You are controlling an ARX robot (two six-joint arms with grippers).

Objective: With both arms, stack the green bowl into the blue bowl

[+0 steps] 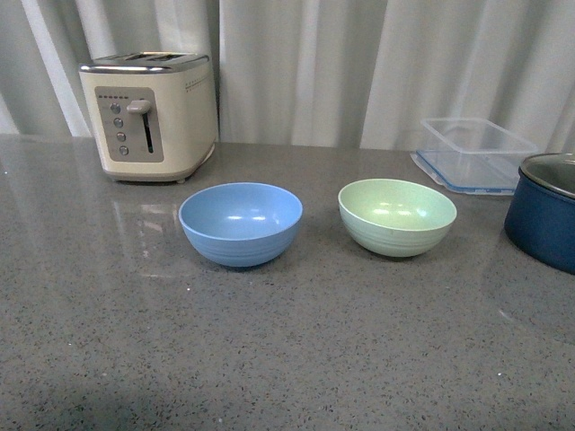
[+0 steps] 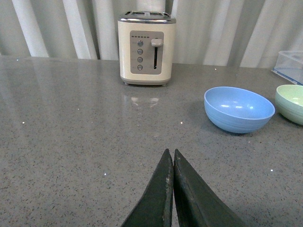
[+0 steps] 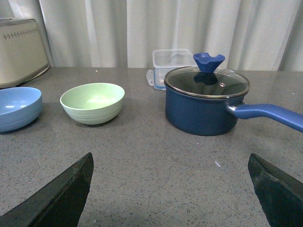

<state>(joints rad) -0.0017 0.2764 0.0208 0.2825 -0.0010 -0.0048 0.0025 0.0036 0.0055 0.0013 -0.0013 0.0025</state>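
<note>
Currently nothing is gripped.

Front view: neither arm is seen. The blue bowl (image 1: 240, 223) stands in front of the toaster (image 1: 150, 115), offset to the robot's right of it. The green bowl (image 1: 397, 215) stands further from the toaster on that same side, apart from the blue bowl. Both are upright and empty.

Left wrist view: the left gripper (image 2: 169, 153) is closed tip to tip with nothing between, well short of the blue bowl.

Right wrist view: the right gripper (image 3: 170, 157) is spread wide and empty, with the green bowl ahead, toward the toaster.

Judgement: the step in hand is the reach for the green bowl. A rim pinch by the right gripper is suggested — one finger inside, one outside, on the side away from the toaster. The left gripper should be opened and the blue bowl steadied, so it is not pushed at lowering. The green bowl should be kept level and centred before release.
</note>
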